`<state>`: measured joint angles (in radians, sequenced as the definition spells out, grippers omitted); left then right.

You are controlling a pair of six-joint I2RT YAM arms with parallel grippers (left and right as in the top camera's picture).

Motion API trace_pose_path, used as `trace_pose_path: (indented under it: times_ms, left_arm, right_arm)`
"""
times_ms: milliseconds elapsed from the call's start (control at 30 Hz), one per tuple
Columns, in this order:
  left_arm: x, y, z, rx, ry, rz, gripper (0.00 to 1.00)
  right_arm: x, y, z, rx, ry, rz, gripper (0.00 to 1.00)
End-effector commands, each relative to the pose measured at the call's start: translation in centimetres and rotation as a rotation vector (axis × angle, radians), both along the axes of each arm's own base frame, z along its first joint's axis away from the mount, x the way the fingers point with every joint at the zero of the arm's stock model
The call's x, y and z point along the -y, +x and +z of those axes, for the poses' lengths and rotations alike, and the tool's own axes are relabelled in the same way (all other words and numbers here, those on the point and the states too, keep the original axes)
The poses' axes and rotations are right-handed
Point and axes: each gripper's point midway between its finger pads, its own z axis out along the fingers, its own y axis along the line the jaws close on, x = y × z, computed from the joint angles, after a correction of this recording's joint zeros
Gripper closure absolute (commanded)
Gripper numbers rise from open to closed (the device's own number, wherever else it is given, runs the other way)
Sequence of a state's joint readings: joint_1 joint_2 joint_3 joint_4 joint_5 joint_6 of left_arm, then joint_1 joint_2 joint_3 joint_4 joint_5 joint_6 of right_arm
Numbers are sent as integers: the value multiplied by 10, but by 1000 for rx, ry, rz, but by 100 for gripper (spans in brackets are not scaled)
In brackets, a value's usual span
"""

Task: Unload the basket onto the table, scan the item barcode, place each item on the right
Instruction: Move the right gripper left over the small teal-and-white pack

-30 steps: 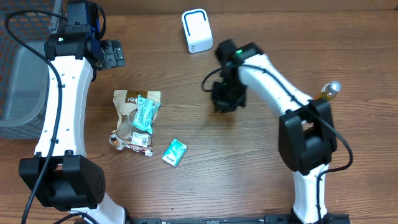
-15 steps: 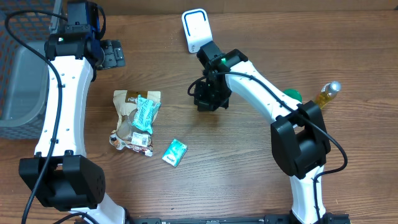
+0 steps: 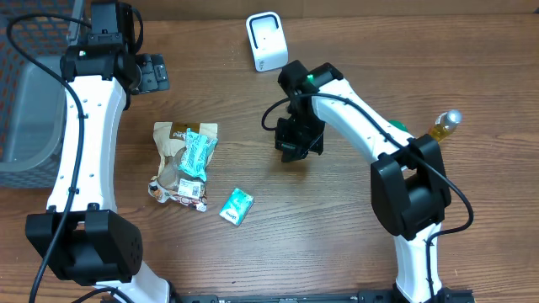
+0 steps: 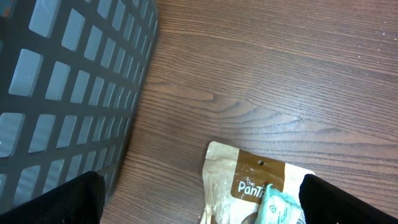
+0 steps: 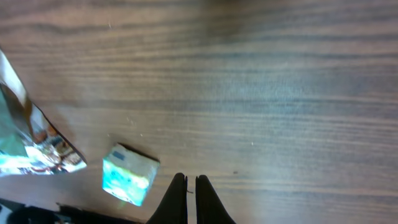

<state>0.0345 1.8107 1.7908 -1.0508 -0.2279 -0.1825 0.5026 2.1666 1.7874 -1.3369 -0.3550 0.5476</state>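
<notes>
- Table [image 3: 337, 236]: Work over the bare wood in the middle. The scannable goods lie left of centre and at the right, and the reader stands at the far edge.
- Basket [image 3: 25, 101]: It sits at the left edge, beside the left arm. Keep all moves away from it during this step.
- Brown pouch [image 3: 173, 136]: It lies flat left of centre with a teal packet [image 3: 199, 153] on top. No barcode can be made out on either from here.
- Scanner [image 3: 267, 40]: The white unit stands upright at the far edge, well apart from every item. Any item must be carried to its face with the code side turned toward it.
- Right gripper [image 3: 296, 145]: The fingers are pressed together and hold nothing. It hangs over bare wood between the scanner and the items. Spread the fingers before you descend.
- Left gripper [image 3: 152, 73]: The fingers are spread wide and empty, near the basket. Leave it parked.
- Teal box [image 3: 237, 206]: It lies flat near the pouch's lower corner, not touching it, and is probably the easiest pick. Centre over it, straddle its narrow sides, and close squarely so that it does not twist.
</notes>
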Motion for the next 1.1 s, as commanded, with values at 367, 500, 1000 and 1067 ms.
trace_pose_path:
  times_ms: [367,500,1000,1067]
  left_arm:
    - [0,1,14,31,14,-11,0]
    - [0,1,14,31,14,-11,1]
    - [0,1,14,31,14,-11,0]
    - [0,1,14,31,14,-11,0]
  right_arm:
    - [-19,-37,75,113,72,114,96]
    - [-34,-56,78,119,60,177,96]
    - [-48,-97,96,164,3,269,96]
    - [-43,-98,104,186,-6,264,96]
